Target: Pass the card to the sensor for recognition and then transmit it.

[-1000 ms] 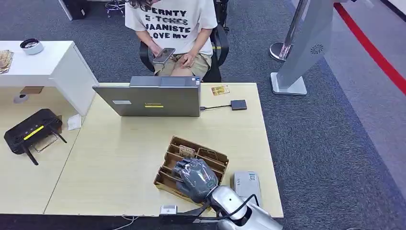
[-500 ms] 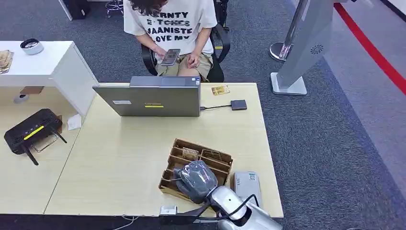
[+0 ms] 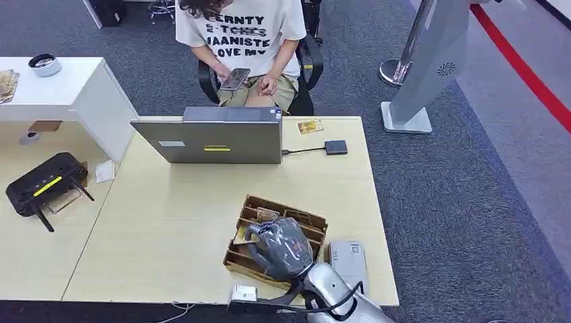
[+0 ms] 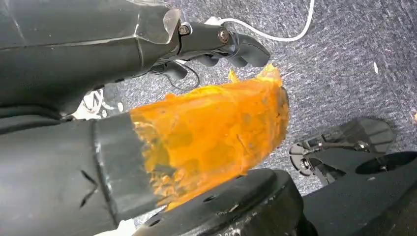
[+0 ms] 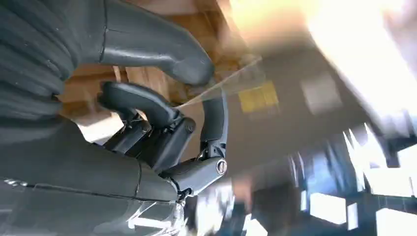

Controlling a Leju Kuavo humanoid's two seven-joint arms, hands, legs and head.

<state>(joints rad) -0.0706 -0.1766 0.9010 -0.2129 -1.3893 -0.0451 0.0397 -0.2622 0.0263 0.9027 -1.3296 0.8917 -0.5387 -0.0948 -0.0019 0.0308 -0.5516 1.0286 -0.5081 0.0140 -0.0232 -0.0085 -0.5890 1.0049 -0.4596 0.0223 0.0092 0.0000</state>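
A clear card [image 5: 216, 86] is pinched by the right hand [image 3: 279, 247] over the wooden tray [image 3: 250, 263], and could be dropped if the thin edge slips before the sensor [image 3: 348, 259] is reached

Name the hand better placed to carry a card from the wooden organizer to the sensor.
Right. The right hand is already over the wooden organizer, with the grey sensor just beside it. The left hand hangs over the carpet.

My right hand [image 3: 279, 247] has risen over the near-left compartments of the wooden card tray [image 3: 316, 225]. The tray has slid slightly toward the sensor [image 3: 348, 259]. The seated person's phone [image 3: 236, 79] has shifted slightly sideways.
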